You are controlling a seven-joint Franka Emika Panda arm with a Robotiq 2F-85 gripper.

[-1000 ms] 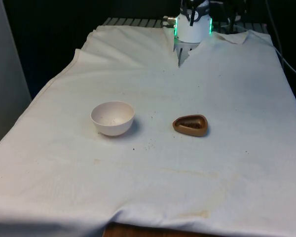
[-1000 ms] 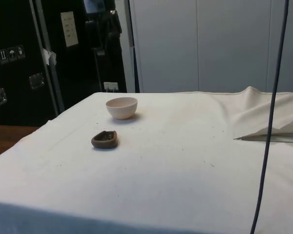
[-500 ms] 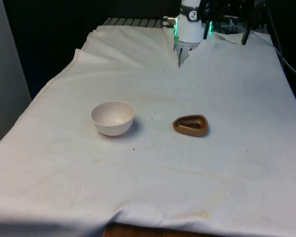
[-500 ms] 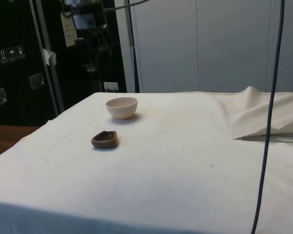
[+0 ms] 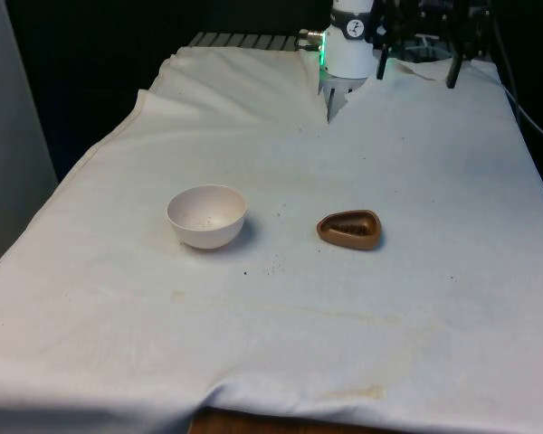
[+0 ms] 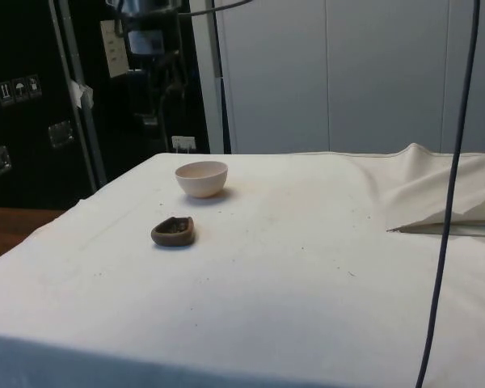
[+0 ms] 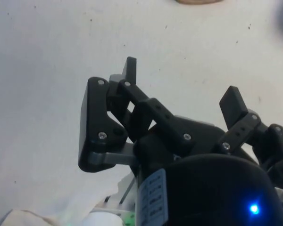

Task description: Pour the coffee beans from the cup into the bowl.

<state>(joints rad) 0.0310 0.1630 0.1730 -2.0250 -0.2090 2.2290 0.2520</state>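
A white bowl (image 5: 206,215) (image 6: 201,178) stands on the cloth, towards the front view's left. It looks empty apart from a few specks. To its right lies a small brown teardrop-shaped cup (image 5: 350,229) (image 6: 174,230) holding dark coffee beans. My gripper (image 5: 417,69) hangs high over the table's far end, well behind the cup. It is open, its black fingers wide apart with nothing between them. In the wrist view the gripper (image 7: 182,83) spreads over bare cloth.
A few dark crumbs (image 5: 273,265) lie on the cloth between bowl and cup. The cloth has a slit (image 5: 330,110) by the robot's base and a raised fold (image 6: 436,190) at the side view's right. A dark cable (image 6: 443,242) hangs close to the side camera.
My gripper has swung into the front view at the top right, then dropped slightly. Bowl and cup have not moved.
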